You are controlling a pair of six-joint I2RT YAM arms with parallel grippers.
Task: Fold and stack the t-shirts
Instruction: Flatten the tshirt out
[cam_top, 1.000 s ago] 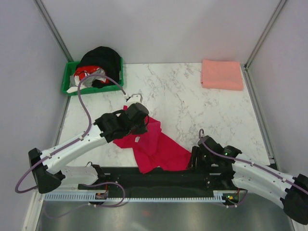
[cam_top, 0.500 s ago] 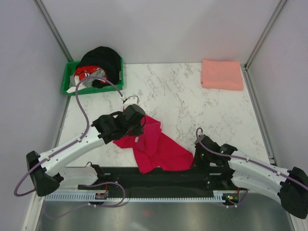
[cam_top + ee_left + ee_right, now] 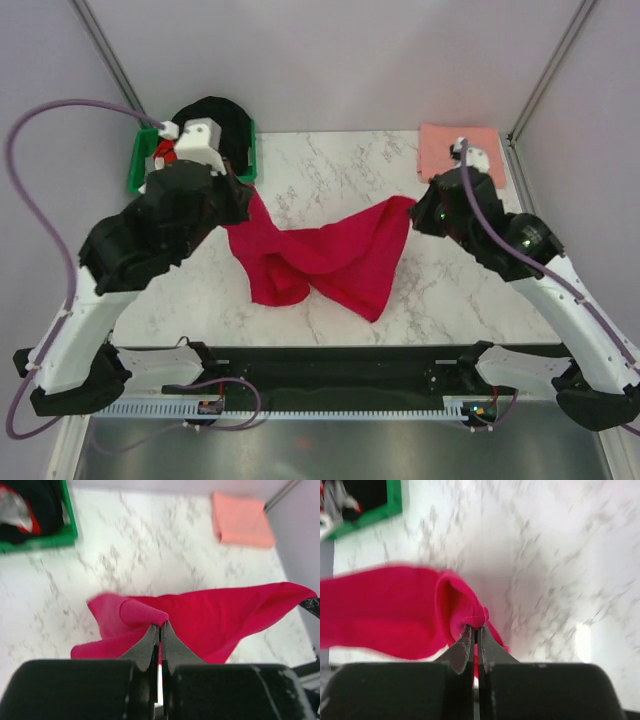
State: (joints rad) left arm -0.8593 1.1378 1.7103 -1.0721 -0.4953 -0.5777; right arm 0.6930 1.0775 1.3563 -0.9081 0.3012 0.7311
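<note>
Left end effector (image 3: pixel 160 625) and right end effector (image 3: pixel 476 628) pinch red t-shirt (image 3: pixel 340 256); backgrounds blurred.

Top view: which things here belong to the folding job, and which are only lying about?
Job: red t-shirt, unfolded; pink t-shirt, folded; green bin; clothes inside it.
Lying about: nothing.

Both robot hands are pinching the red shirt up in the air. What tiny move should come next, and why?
Probably ease the two grippers a little farther apart. The left gripper and right gripper each pinch an edge, but the red t-shirt sags twisted and bunched between them, so it likely needs stretching flat before folding.
</note>
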